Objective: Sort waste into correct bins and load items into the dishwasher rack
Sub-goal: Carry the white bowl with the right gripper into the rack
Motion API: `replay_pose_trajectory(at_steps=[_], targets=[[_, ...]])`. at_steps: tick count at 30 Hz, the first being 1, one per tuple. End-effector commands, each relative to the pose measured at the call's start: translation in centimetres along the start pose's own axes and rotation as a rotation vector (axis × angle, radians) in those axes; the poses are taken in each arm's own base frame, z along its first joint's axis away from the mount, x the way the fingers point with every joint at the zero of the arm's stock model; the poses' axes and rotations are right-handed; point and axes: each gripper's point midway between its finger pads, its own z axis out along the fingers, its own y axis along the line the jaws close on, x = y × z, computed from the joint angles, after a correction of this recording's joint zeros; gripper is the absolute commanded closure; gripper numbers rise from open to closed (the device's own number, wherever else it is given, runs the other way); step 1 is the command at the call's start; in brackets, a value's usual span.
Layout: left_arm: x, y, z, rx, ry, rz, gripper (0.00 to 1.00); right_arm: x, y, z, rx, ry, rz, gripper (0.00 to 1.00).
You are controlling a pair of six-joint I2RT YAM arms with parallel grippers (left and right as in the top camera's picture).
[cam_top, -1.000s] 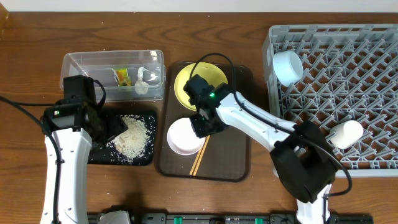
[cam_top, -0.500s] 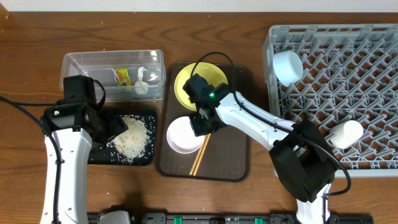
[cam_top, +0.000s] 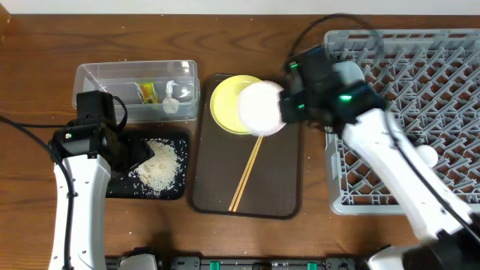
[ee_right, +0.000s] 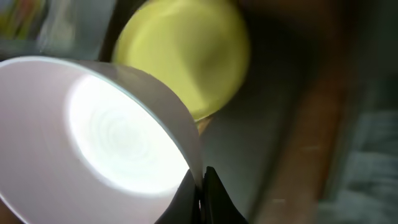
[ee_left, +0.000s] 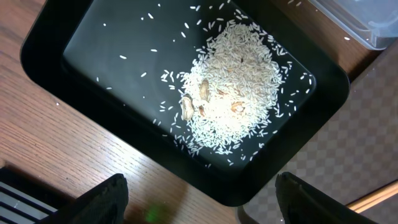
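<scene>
On the brown tray (cam_top: 281, 191) chopsticks (cam_top: 246, 174) slant near-left to far-right; right tool (ee_right: 201, 186) pinches the white bowl (cam_top: 261, 107) by its rim, left tool (ee_left: 205, 202) wide.

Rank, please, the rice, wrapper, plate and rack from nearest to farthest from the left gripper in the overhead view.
1. Rice, beside the left gripper, in the black tray.
2. Wrapper, in the clear tub beyond.
3. Plate, on the brown tray.
4. Rack, far right.

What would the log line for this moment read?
right gripper: shut on white bowl, held above plate | left gripper: open, above rice in black tray
</scene>
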Motion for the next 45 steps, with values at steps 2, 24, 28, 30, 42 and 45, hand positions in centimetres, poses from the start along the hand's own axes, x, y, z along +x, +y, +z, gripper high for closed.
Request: replay_pose_trajectory(at_steps=[2,24,28,30,42,45], targets=[[-0.1,0.1,0.0,-0.002,0.002,-0.014,0.21,-4.0,-9.2,-4.4,0.383,-0.205,0.034,0.99],[-0.1,0.1,0.0,-0.002,0.002,-0.014,0.21,-11.6,-29.5,-13.0,1.322,-0.418,0.058,0.99],[-0.1,0.1,0.0,-0.002,0.002,-0.014,0.21,-10.4,-32.3,-11.6,1.454,-0.322,0.078,0.99],[-0.1,0.1,0.0,-0.002,0.003,-0.014,0.21,-9.8,-33.3,-10.3,1.481,-0.274,0.073,0.99],[-0.1,0.1,0.0,-0.002,0.002,-0.014,0.21,-8.1,-34.5,-2.8,1.451,-0.130,-0.014,0.99],[-0.1,0.1,0.0,-0.002,0.003,-0.014,0.21,-8.1,-34.2,-1.7,1.432,-0.129,-0.026,0.99]])
